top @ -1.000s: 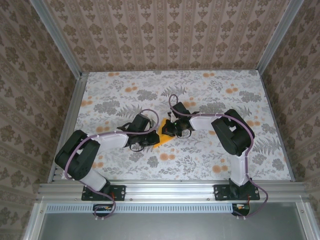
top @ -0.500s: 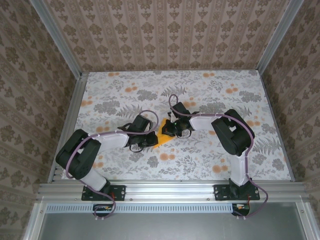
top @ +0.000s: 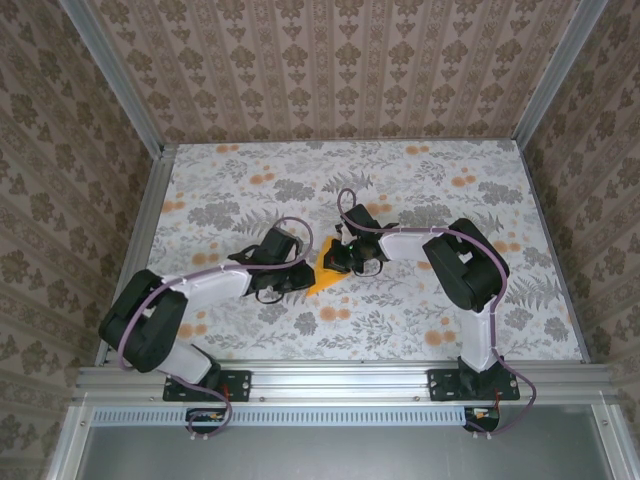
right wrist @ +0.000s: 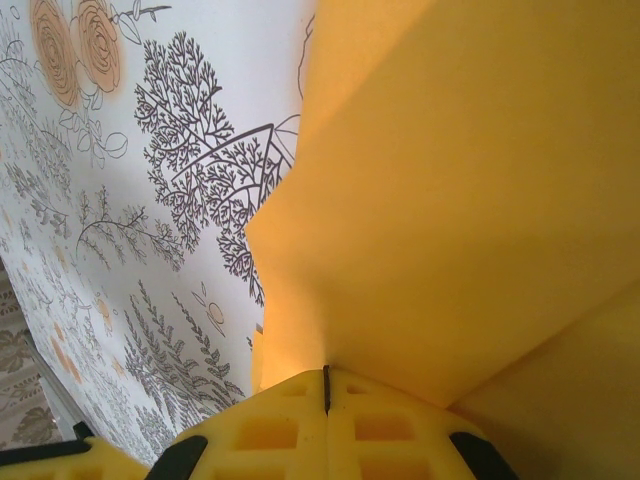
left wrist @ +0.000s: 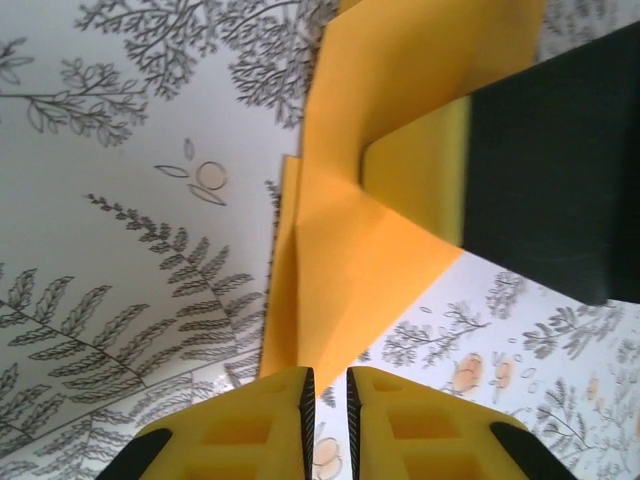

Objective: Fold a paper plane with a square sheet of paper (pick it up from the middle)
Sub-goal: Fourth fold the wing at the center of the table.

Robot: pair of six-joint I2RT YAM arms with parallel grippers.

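Floral-print table [top: 430, 190] between patterned walls [top: 300, 60]; near its middle the left claw [left wrist: 325, 380] gapes only a slit, empty, at the tip of the folded orange-yellow sheet of paper [left wrist: 390, 100]; just beyond, the right claw [right wrist: 325, 378] is clamped on it.

square sheet of paper [left wrist: 350, 270]: thin, matt, creased. tabletop [top: 400, 320]: smooth printed cover. left hand [left wrist: 325, 385] fingers [left wrist: 250, 430]: matt yellow plastic. rails [top: 340, 378] edging tabletop: brushed metal.
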